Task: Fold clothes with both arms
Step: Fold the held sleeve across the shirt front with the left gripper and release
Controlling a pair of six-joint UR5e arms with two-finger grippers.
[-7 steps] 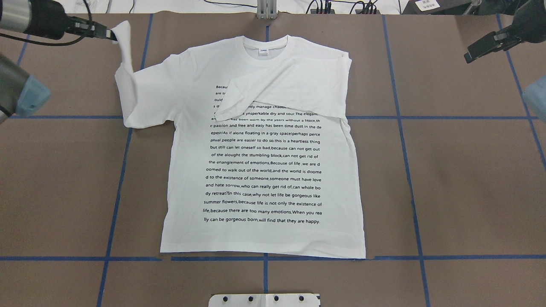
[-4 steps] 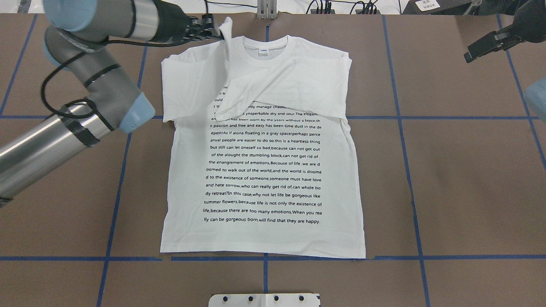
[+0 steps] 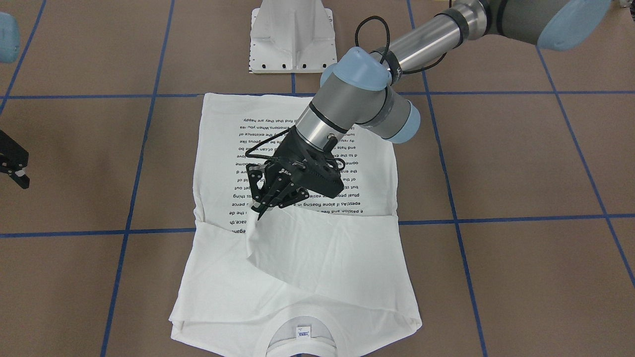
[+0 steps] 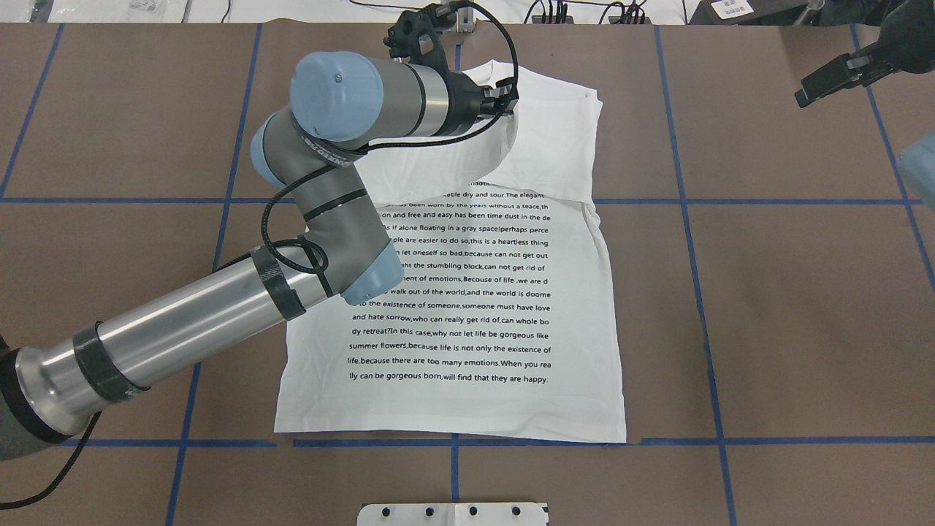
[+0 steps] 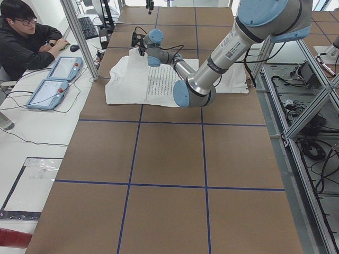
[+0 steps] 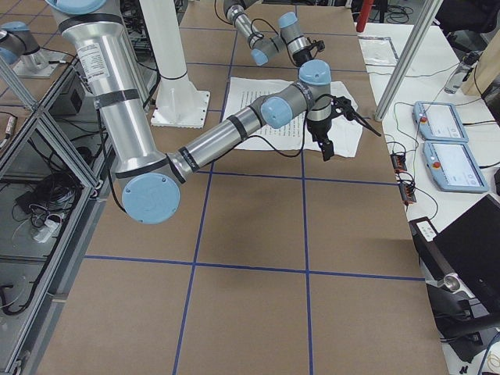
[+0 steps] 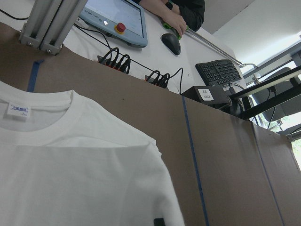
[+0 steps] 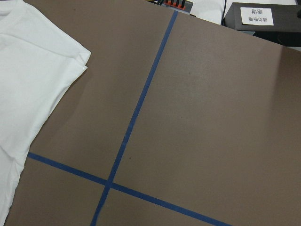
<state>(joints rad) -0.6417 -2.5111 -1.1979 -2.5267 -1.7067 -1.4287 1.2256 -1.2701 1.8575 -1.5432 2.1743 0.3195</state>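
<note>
White cotton, the shirt (image 4: 453, 409) lies print-up on the brown table (image 4: 803, 307). Its hem is nearest the pedestal (image 4: 453, 513) and its collar (image 3: 300, 322) is at the end away from it. A small label (image 3: 303, 331) shows inside the collar. Black print (image 4: 453, 307) covers the front from the chest down almost to the hem.

On the robot's right side of the shirt, the right sleeve (image 4: 562, 146) lies folded flat across the chest. The left arm (image 4: 182, 336) reaches in over the shirt's other side, and the left gripper (image 3: 260, 210) hangs above the chest. Its jaws are pressed together on the end of the left sleeve (image 3: 322, 248), pinching it. The cloth rises to them in a tented fold, and that sleeve spans the chest from the shirt's edge.

The right gripper (image 4: 811, 89) is well apart from the shirt, out past its right shoulder above bare table, with jaws spread and nothing between them. Blue tape (image 4: 803, 440) marks the table in a grid, and one line passes under the shirt at chest level. Beyond the collar end a person (image 5: 24, 42) sits at a desk.
</note>
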